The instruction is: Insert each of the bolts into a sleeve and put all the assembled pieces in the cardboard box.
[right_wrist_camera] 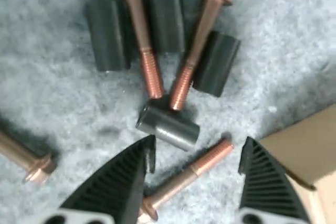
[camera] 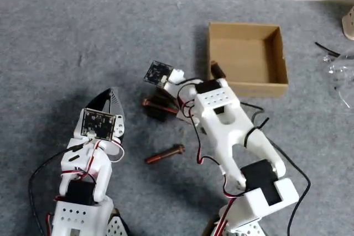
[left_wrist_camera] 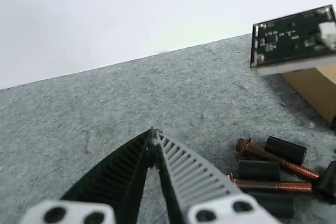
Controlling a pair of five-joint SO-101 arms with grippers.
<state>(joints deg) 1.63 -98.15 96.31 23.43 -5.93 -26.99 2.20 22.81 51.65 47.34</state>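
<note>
Parts: bolts point(right_wrist_camera: 137, 35) and sleeves point(right_wrist_camera: 168, 127) lie loose, unassembled, on the grey surface point(camera: 55, 53), 8 o'clock of the cardboard box point(camera: 249, 88).
Right claw point(right_wrist_camera: 198, 142): spread apart over one bolt.
Left claw point(left_wrist_camera: 154, 135): closed together, 9 o'clock of the heap.

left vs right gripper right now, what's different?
Left gripper is shut; right gripper is open. Left gripper sits over bare grey mat, beside the parts; right gripper hangs over the bolts and sleeves, one bolt lying between its fingers. Shared: neither holds anything.
</note>
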